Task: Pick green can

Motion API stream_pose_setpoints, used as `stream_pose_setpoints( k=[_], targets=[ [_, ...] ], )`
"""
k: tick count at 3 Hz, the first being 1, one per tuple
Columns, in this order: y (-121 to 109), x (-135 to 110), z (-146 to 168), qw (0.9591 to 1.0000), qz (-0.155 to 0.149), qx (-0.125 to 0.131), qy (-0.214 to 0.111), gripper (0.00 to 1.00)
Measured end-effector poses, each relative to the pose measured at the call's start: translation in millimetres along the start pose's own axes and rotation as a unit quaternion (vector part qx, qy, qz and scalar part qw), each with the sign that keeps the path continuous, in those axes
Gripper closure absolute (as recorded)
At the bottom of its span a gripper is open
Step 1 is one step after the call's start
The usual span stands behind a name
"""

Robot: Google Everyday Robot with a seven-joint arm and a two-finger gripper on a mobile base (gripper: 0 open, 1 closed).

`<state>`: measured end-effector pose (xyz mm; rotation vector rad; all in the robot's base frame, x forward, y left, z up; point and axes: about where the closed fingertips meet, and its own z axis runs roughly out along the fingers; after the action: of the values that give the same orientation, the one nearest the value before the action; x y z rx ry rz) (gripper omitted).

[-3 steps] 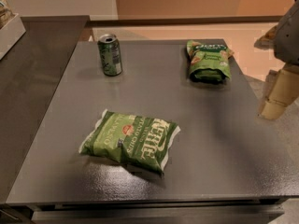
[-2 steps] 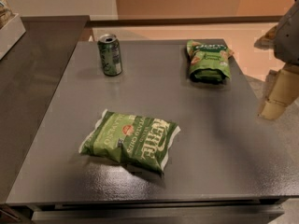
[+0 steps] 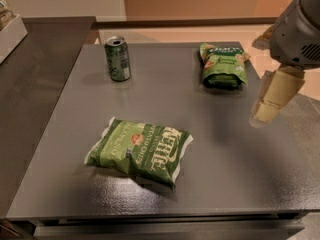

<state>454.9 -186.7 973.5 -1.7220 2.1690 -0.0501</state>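
The green can (image 3: 117,58) stands upright near the far left corner of the grey tabletop (image 3: 225,159), its silver top and pull tab showing. It is exactly where it stood a second ago, and nothing touches it. A large green chip bag (image 3: 140,151) lies flat toward the front edge, left of centre. A smaller chip bag (image 3: 223,65) sits by the far right corner, and neither bag has shifted.

The one change is at the right edge. The robot's gripper (image 3: 267,106), beige and pointing downward below the pale arm housing (image 3: 297,31), has slid a little inward over the tabletop from its earlier place nearer the rim. It carries nothing, and whether it is spread or closed cannot be told from this angle. It appears to hover above the surface rather than rest on it, though the view offers little to judge height by.

The small inward drift reads as the opening of the reach and nothing more. The can remains well apart from the gripper, across nearly the whole width of the tabletop, with the smaller bag lying between them along the far edge, so the pick is still wholly ahead
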Motion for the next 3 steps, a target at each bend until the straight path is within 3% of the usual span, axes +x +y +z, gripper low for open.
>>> stream_pose_setpoints(
  k=[3],
  targets=[
    [-52,-106,83,0.9933,0.029,-0.008,-0.111,0.0]
  ],
)
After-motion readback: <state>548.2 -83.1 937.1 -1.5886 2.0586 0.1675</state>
